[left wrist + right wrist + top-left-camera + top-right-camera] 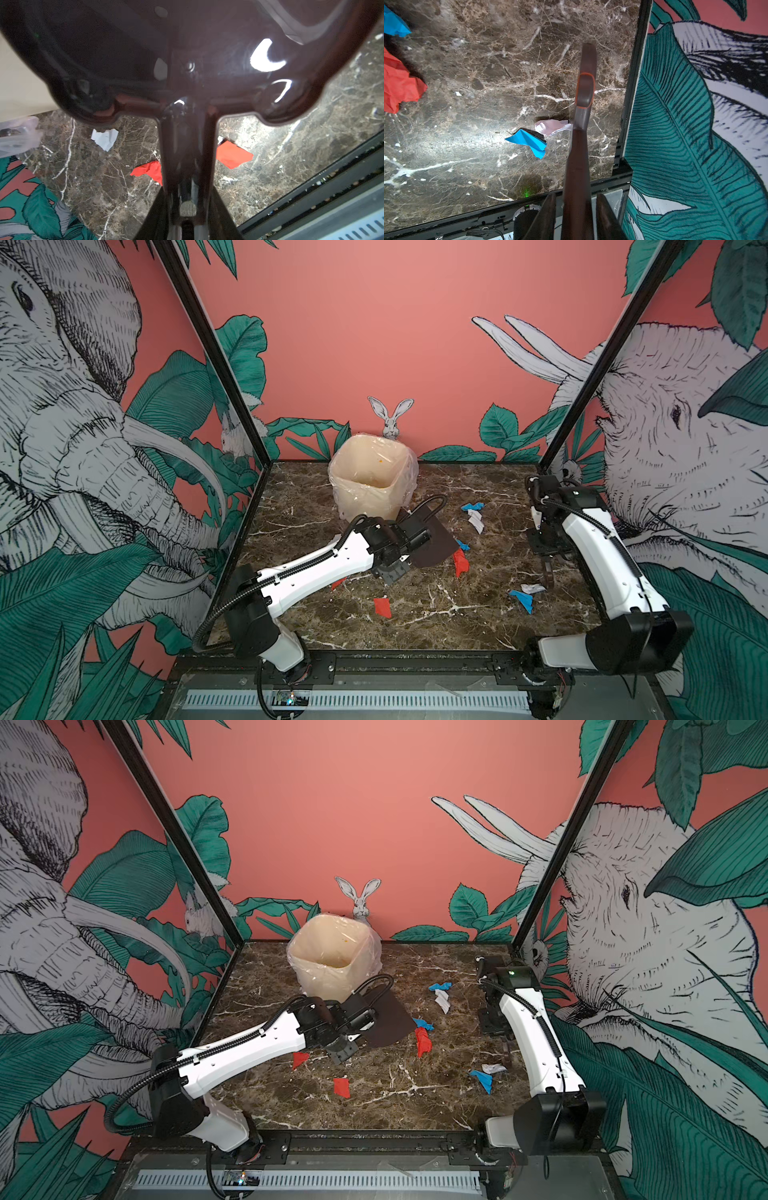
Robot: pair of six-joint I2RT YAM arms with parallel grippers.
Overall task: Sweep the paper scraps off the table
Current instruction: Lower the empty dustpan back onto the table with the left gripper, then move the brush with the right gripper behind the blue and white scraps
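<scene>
In both top views torn red, blue and white paper scraps litter the brown marble-pattern table, middle and right. Left wrist: left gripper clasps a glossy brown plastic dustpan by its handle. Right wrist: right gripper clasps a slim brown brush handle.

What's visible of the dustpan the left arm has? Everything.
The dustpan is dark brown and glossy, plastic by its look: a wide flat pan with lobed back corners and a narrow straight handle. The left gripper is shut on the handle. The pan is mid-table beside the base of the bin, its far edge next to a red scrap. Whether it touches the table cannot be told.
</scene>
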